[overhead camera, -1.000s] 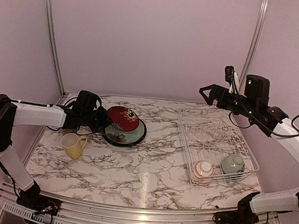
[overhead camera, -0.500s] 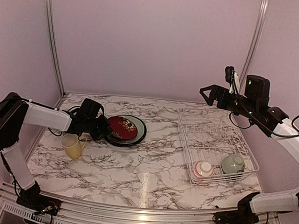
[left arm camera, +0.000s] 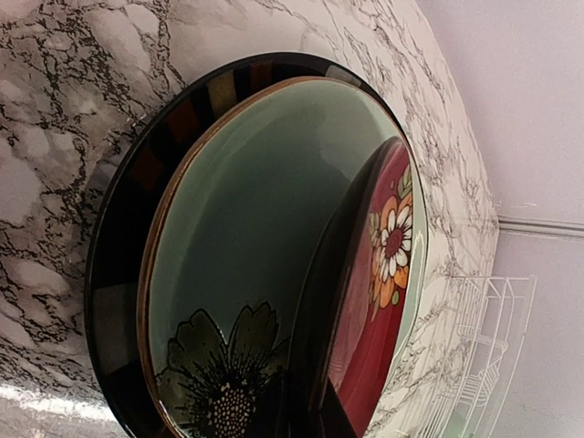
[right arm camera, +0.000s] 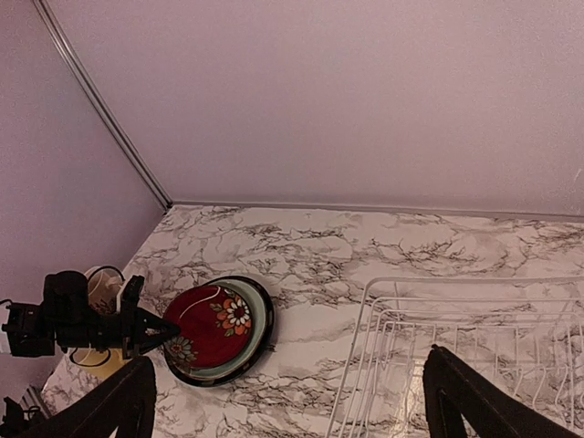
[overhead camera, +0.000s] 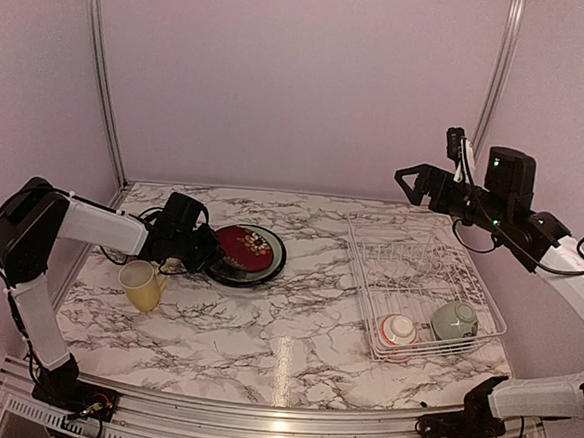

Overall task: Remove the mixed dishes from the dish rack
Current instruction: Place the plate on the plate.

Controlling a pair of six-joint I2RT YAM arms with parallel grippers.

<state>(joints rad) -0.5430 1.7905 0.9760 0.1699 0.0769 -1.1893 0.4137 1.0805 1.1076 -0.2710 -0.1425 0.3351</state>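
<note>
Here the left end effector [overhead camera: 209, 252] pinches the rim of the red plate [overhead camera: 246, 248], tilted on the green plate [left arm camera: 246, 210], while the right end effector [right arm camera: 290, 365] hangs spread above the rack [overhead camera: 425, 250].

There were three plates [overhead camera: 242, 252], two mugs [overhead camera: 143, 285], one yellow and one cream, two bowls [overhead camera: 454, 320] and one wire rack [overhead camera: 422, 256].

Red floral plate [overhead camera: 247, 248] — yellow mug [overhead camera: 142, 287].

Top cam overhead; all share red plate [overhead camera: 245, 248].
</note>
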